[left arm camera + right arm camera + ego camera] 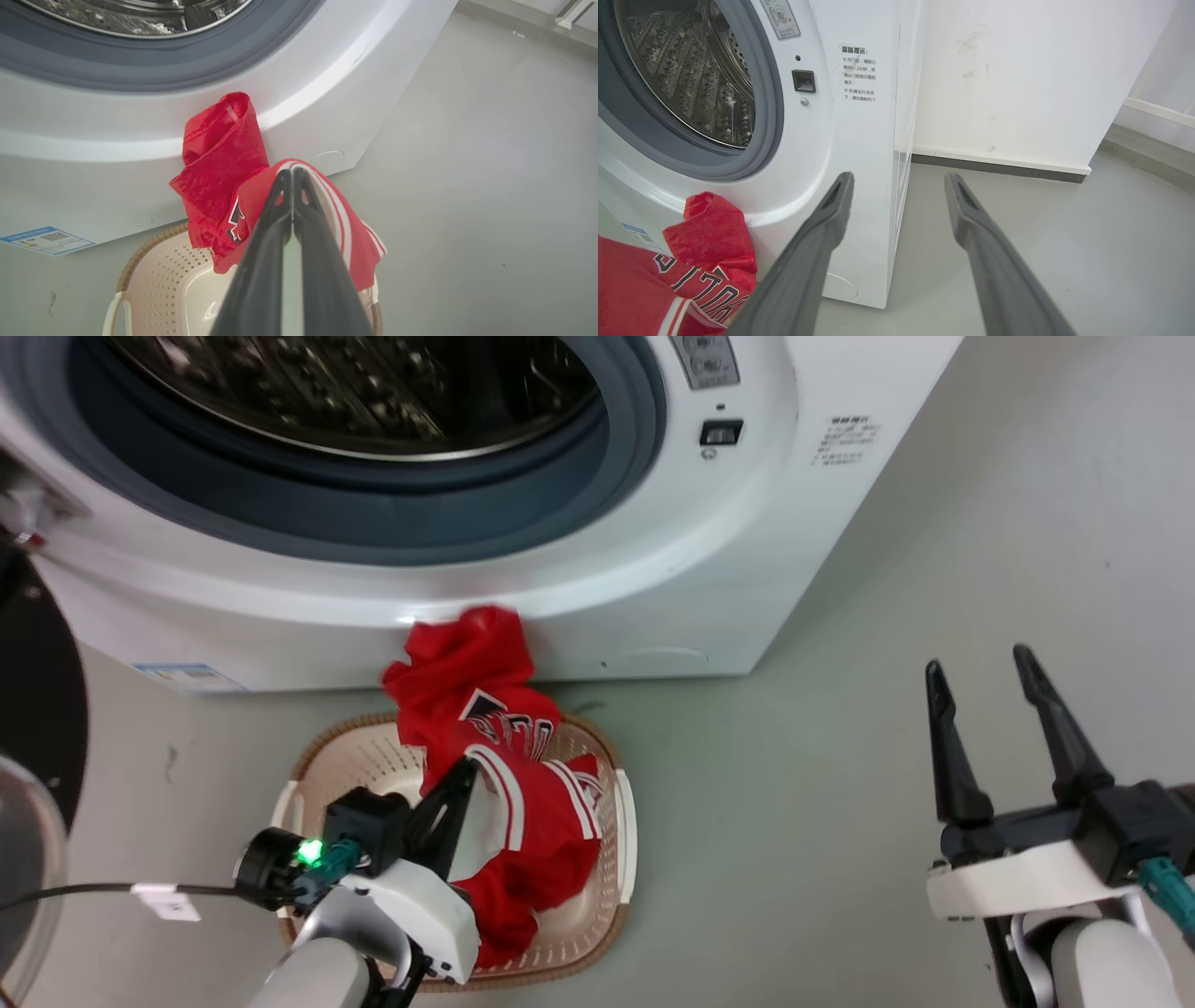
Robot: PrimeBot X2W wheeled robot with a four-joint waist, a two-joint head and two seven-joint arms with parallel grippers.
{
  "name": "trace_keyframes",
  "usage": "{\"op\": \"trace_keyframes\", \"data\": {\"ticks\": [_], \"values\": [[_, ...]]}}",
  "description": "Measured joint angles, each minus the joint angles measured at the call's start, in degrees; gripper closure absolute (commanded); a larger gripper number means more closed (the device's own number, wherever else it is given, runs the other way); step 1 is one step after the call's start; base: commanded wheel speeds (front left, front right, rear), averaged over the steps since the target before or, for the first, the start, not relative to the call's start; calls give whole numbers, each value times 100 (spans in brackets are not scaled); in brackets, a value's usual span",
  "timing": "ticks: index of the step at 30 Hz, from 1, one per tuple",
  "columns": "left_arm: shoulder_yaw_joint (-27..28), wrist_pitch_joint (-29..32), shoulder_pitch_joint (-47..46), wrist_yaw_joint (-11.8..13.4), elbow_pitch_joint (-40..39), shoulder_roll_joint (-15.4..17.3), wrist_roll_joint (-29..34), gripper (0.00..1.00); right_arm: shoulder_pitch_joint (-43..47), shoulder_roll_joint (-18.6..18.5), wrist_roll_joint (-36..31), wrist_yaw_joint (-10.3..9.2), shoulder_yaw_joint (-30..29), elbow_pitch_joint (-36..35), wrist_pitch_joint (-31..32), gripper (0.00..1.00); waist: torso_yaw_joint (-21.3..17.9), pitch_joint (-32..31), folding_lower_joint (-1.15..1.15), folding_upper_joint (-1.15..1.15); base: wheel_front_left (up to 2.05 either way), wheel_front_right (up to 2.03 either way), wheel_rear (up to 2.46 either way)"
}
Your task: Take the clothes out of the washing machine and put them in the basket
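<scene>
Left gripper [292, 171] pinches the red striped fabric jersey [527, 803] over the cream perforated plastic basket [322, 749]. Right gripper [977, 661] hovers, fingers spread, above open grey floor [794, 784].

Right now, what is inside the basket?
Red clothes, a numbered jersey among them, lie in the basket, the left gripper shut on them. Anything beneath the cloth is covered.

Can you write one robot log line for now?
left gripper: shut on clothes | clothes: hanging into basket | right gripper: open
</scene>
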Motion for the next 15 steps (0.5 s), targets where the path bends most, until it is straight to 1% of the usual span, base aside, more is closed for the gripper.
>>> {"op": "trace_keyframes", "data": {"ticks": [7, 15], "values": [[-166, -246, -563, -365, 1690, -337, -56, 100, -362, 0, 29, 0, -89, -118, 0, 0, -150, 708, 0, 0, 0, 0, 0], [-472, -345, -1405, -670, 3619, -757, -36, 100, -642, -2, 75, 0, -213, -188, 0, 0, -276, 1447, 0, 0, 0, 0, 0]]}}
